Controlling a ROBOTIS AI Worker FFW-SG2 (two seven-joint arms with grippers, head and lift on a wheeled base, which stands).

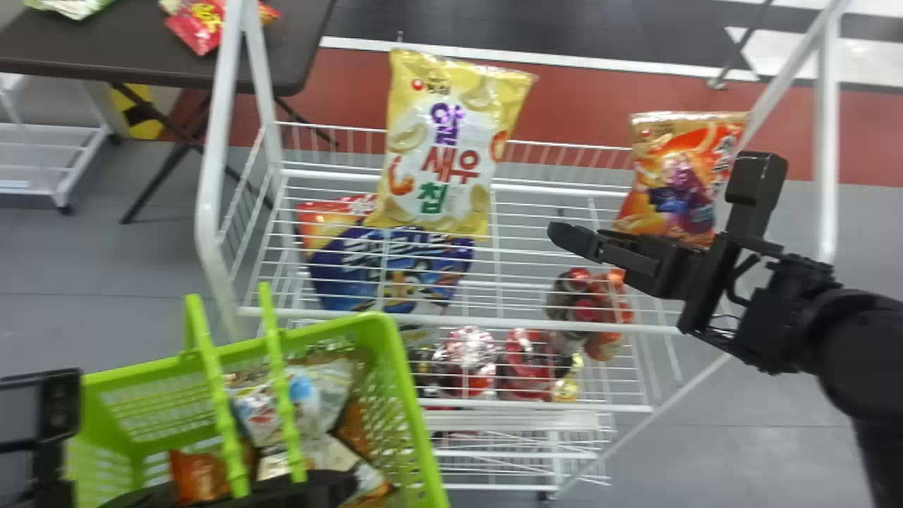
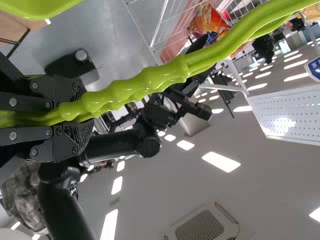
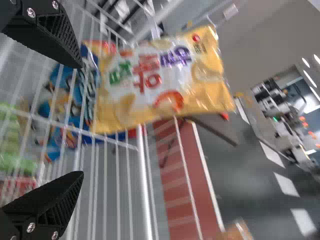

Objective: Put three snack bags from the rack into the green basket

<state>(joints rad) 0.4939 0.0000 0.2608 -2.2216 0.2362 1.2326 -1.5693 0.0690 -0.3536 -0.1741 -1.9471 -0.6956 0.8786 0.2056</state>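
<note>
Lightness and softness were to be expected of the yellow bag (image 1: 448, 148), which was stood upright in the top tray of the white wire rack (image 1: 458, 321), left of its middle and towards the far side. Its glossy wrapper was puffed out, so it was judged likely to slip if only its round belly was pinched, and its contents, probably brittle, could be crushed by a hard squeeze. A hold on the flatter right edge or the top seal, firm but gentle, seemed called for. The right gripper (image 3: 80, 119) was held open to the right of it, its two fingers well spread, with nothing gripped between them. A similar grip looked suitable for the orange bag (image 1: 677, 180), set upright at the far right, while the blue bag (image 1: 391, 271), tipped back nearer and to the left, would probably have to be taken by an edge, with the wires kept clear. The green basket (image 1: 389, 346) was placed near left, with packets (image 1: 307, 395) inside; its stiff, smooth handles (image 2: 140, 92) were clamped together in the closed left gripper (image 2: 82, 115). Once over it, a bag could be let down softly rather than dropped.
</note>
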